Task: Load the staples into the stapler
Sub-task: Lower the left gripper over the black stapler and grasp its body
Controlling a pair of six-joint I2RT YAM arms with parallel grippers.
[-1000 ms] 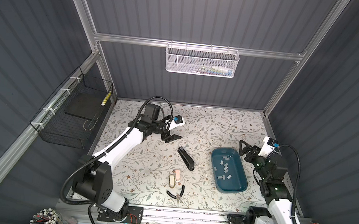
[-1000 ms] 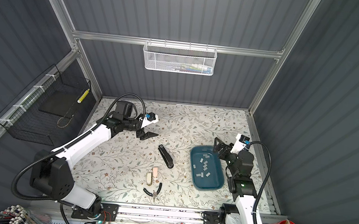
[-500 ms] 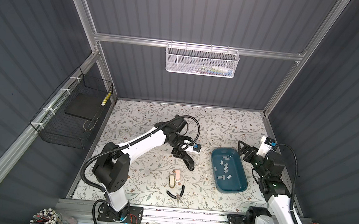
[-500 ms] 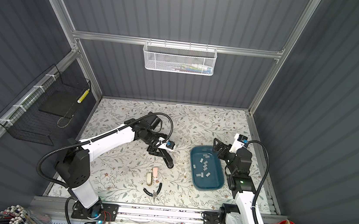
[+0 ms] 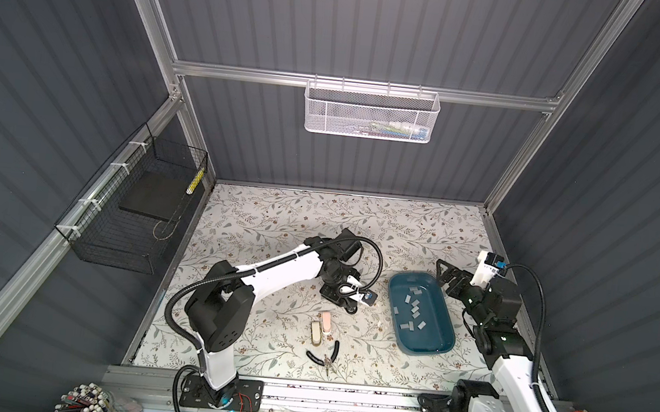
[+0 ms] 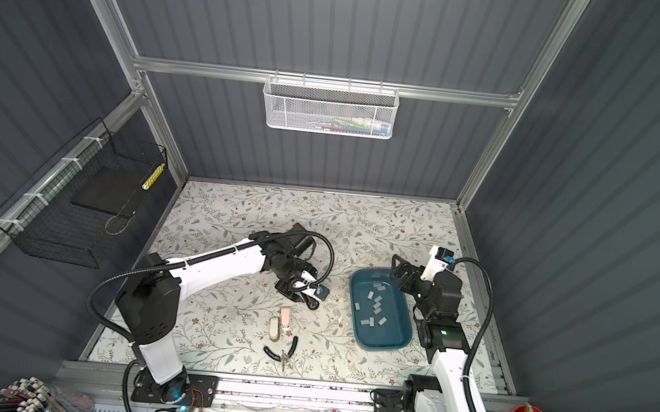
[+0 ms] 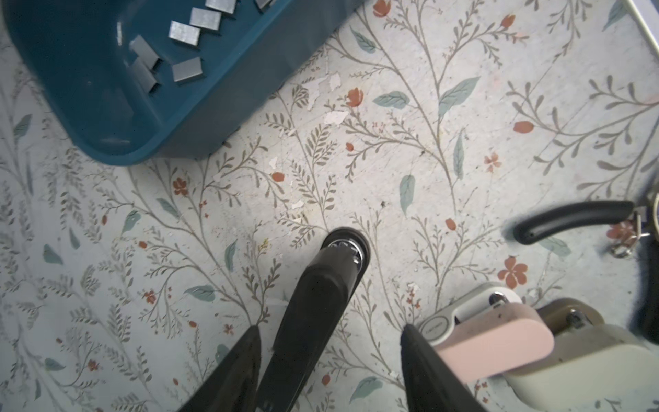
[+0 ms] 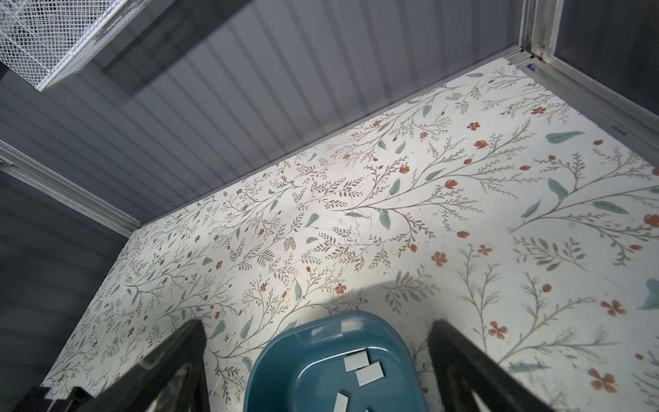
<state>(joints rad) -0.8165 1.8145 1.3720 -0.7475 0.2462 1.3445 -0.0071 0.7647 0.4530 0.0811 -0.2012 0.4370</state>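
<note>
The black stapler (image 7: pixel 321 303) lies flat on the floral table. My left gripper (image 7: pixel 330 333) is down over it, open, and the stapler runs between the two fingers, close against one and clear of the other. In both top views the gripper (image 5: pixel 342 296) (image 6: pixel 298 291) hides most of the stapler, leaving only its near end (image 5: pixel 351 309) (image 6: pixel 313 304) showing. Several silver-grey staples (image 5: pixel 413 308) (image 6: pixel 374 303) (image 7: pixel 183 34) (image 8: pixel 356 360) lie loose in the blue tray (image 5: pixel 417 352) (image 6: pixel 378 348) (image 7: pixel 214 107) (image 8: pixel 285 374). My right gripper (image 5: pixel 448 276) (image 6: pixel 401 271) (image 8: pixel 319 342) hangs wide open and empty above the tray's far end.
A pink-and-white stapler (image 5: pixel 324 323) (image 7: pixel 492 339) and a beige one (image 5: pixel 315 335) lie just in front of the black stapler, with black-handled pliers (image 5: pixel 325 355) (image 7: pixel 570 217) nearer the front edge. A black wire basket (image 5: pixel 143 212) hangs on the left wall and a white mesh basket (image 5: pixel 371 113) on the back wall.
My left arm swung from the back left of the table across and down onto the black stapler, and its jaws narrowed. The right arm hardly moved.
</note>
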